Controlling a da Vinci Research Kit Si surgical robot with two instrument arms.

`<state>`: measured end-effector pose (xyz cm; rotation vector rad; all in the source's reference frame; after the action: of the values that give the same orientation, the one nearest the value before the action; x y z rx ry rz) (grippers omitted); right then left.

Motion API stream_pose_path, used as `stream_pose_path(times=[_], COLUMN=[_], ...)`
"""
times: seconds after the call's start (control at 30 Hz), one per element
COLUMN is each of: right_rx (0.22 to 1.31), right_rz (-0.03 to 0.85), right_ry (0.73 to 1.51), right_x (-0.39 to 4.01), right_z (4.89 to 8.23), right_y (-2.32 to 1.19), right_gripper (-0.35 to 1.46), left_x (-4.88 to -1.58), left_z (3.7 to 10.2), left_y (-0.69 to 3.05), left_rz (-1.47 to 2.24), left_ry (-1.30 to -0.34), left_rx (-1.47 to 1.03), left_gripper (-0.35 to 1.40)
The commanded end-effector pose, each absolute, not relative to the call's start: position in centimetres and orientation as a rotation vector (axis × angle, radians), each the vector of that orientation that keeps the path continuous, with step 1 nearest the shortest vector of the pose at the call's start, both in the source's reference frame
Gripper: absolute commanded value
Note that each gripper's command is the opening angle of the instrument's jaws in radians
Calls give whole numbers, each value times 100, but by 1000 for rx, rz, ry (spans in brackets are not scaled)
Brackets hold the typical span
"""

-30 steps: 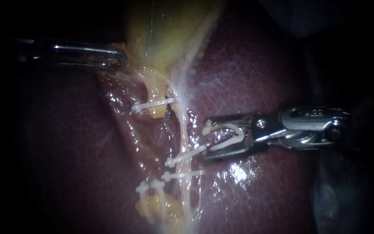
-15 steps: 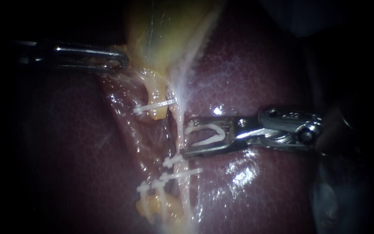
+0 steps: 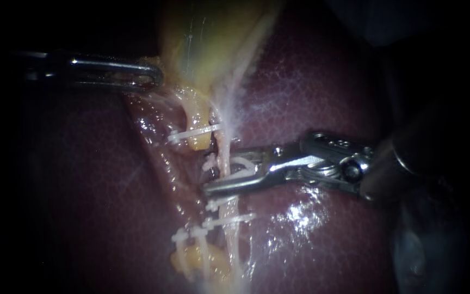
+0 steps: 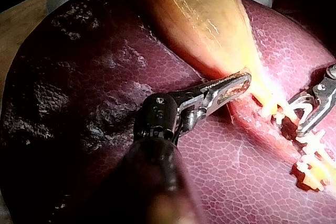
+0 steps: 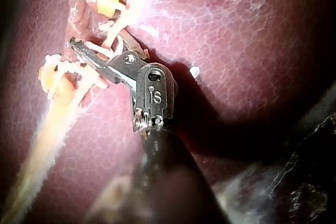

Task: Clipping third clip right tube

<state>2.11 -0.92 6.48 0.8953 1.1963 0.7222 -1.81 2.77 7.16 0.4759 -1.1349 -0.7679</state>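
The right tool [image 3: 211,175] holds an open clip [image 3: 242,163] astride the right tube [image 3: 223,147], while the left tool [image 3: 153,77] grips the gallbladder [image 3: 202,43].

Tan bench top [image 4: 18,24] w/ dark red liver [image 4: 89,77] on a whitish sheet laid over it, seen only in L wrist view

left instrument [image 3: 150,76]: shaft level, jaws clamped on gallbladder [image 3: 208,43] edge, well apart from the right tube [image 3: 225,152] | right instrument [image 3: 218,175]: wrist bent, jaws holding a clip [image 3: 244,165], straddling that tube
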Motion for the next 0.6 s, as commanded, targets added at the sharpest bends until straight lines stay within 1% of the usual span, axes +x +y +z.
stream_pose_path(times=[0.03,0.2,0.37,0.5,0.6], right_rx=[903,915,931,928,929], right_rz=[722,722,742,736,736], right_ry=[1199,1206,1226,1245,1245], right_x=[211,213,212,210,209], right_z=[644,620,592,582,583], right_y=[-92,-87,-70,-60,-57], right_gripper=[50,50,49,48,47], left_x=[-181,-181,-181,-181,-182], left_z=[716,716,716,716,716], left_y=[277,277,277,277,277], left_rz=[-768,-768,-768,-768,-768], left_ry=[-1135,-1135,-1135,-1135,-1135], left_rx=[476,476,476,476,476], left_gripper=[-35,-35,-35,-35,-35])
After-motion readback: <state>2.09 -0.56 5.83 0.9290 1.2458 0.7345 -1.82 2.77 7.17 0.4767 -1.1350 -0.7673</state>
